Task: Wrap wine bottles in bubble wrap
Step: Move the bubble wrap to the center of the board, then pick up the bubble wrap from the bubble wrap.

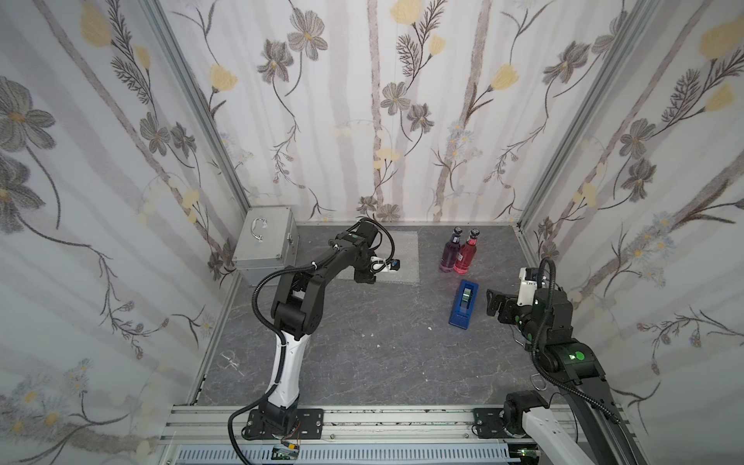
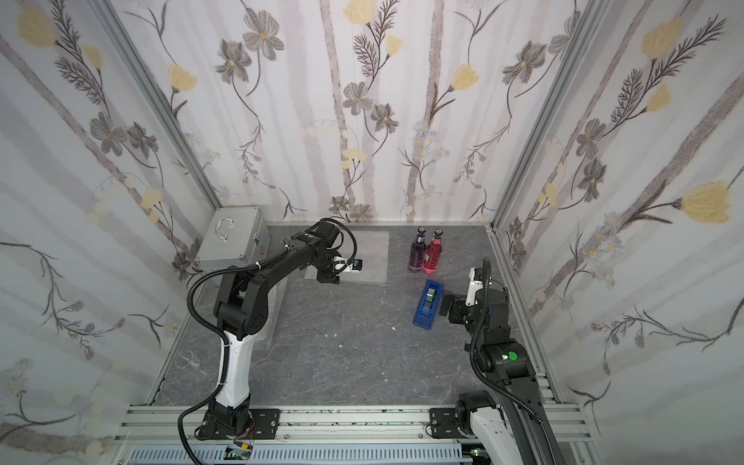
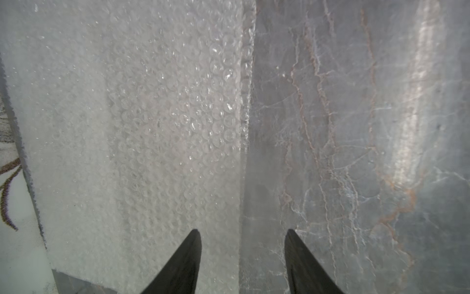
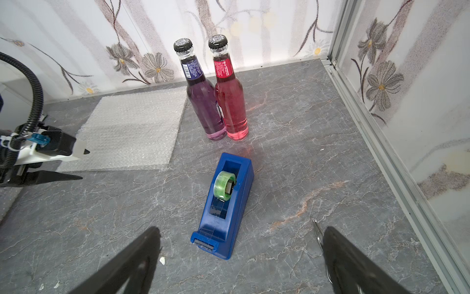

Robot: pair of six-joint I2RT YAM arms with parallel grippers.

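The left gripper (image 3: 242, 230), jaws parted and empty, straddles the edge of the bubble wrap (image 3: 152, 127), likely to pinch it; two wine bottles (image 4: 203, 101) stand upright just beside it; the right gripper (image 4: 241, 229) hangs wide open

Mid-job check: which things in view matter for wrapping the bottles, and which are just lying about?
For the job: purple bottle, red-pink bottle, bubble wrap sheet.
Lying about: blue tape dispenser (perhaps for sealing later), silver metal case.
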